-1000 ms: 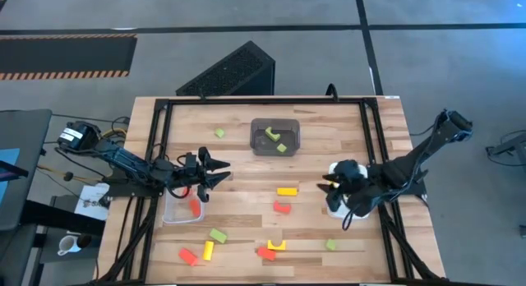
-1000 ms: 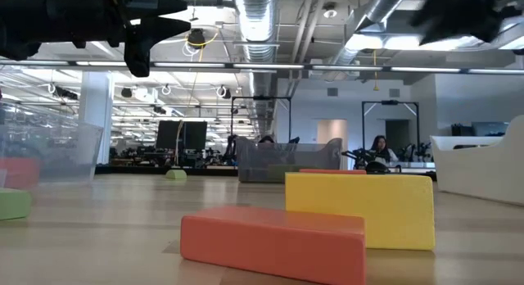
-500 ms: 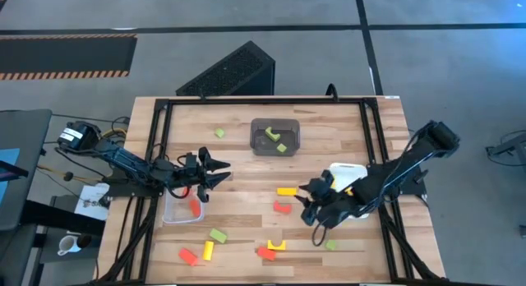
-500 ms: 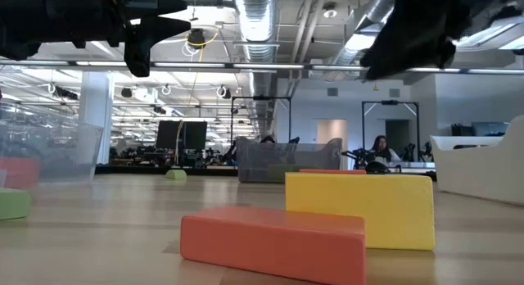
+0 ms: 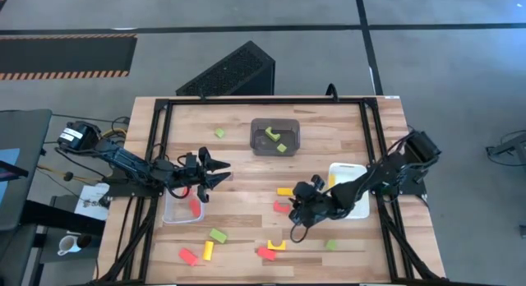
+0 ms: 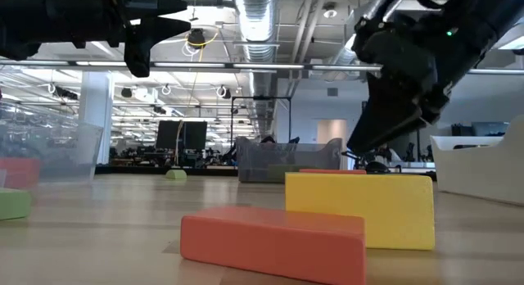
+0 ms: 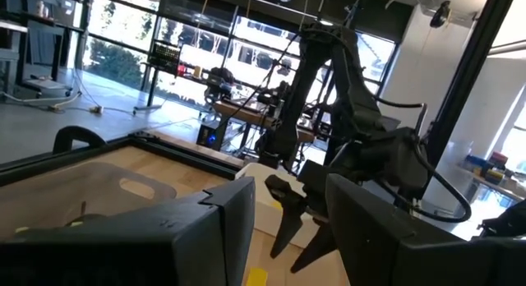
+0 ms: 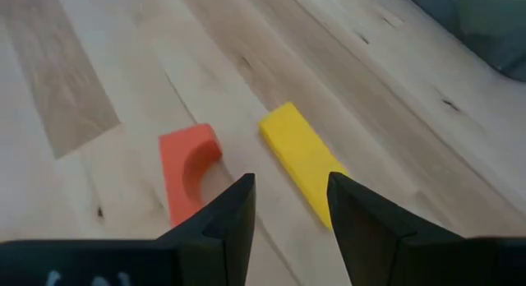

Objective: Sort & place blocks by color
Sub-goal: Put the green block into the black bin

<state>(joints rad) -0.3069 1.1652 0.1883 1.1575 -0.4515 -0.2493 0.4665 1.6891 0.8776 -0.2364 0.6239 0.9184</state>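
My right gripper (image 5: 297,205) is open and hovers low near the table's middle. In its wrist view (image 8: 289,191) a red arch block (image 8: 187,167) and a yellow bar (image 8: 304,159) lie flat on the wood just ahead of the fingertips, untouched. In the high view these are the red arch (image 5: 282,208) and the yellow bar (image 5: 286,191). My left gripper (image 5: 218,172) waits open above the clear bin (image 5: 170,214), which holds a red block (image 5: 195,206). More red, yellow and green blocks lie scattered toward the near edge.
A dark grey bin (image 5: 275,146) with green blocks sits toward the far side, with a loose green block (image 5: 219,133) to its left. A white bin (image 5: 352,205) lies under my right arm. Near-edge blocks include green (image 5: 218,235), yellow (image 5: 208,250) and red (image 5: 188,256). Black frame rails border the table.
My right gripper has swung from above the white bin toward the table's left and down, and now stands by the red arch and yellow bar. The white bin now shows partly uncovered. My left arm has kept still.
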